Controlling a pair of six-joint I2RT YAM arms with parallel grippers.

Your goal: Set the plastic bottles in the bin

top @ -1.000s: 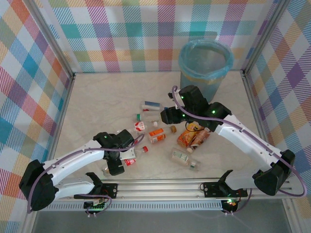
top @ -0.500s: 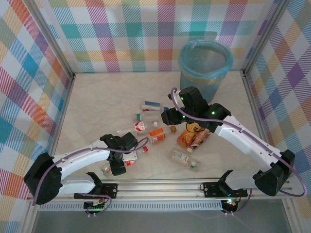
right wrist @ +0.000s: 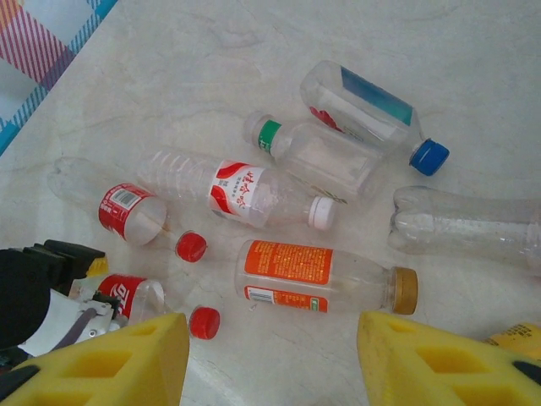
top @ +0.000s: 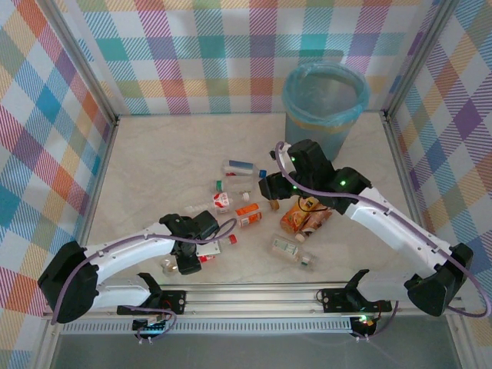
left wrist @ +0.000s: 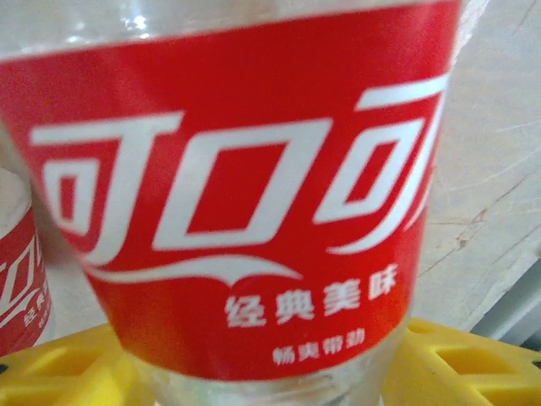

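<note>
Mostly clear cylindrical plastic bottles (right wrist: 292, 275) litter veined table (right wrist: 254, 51).

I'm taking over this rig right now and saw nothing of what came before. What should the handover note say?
Left tool: the red-label cola bottle sits between its yellow pads; whether it is clamped cannot be told.
Right tool: open and empty, hovering over the orange-label bottle.
Things: the other plastic bottles lie scattered on the table between the arms. The bin stands at the far right, apart from them.
Done: no bottle is visible in the bin.
Left: every bottle, probably starting with the cola bottle.
</note>
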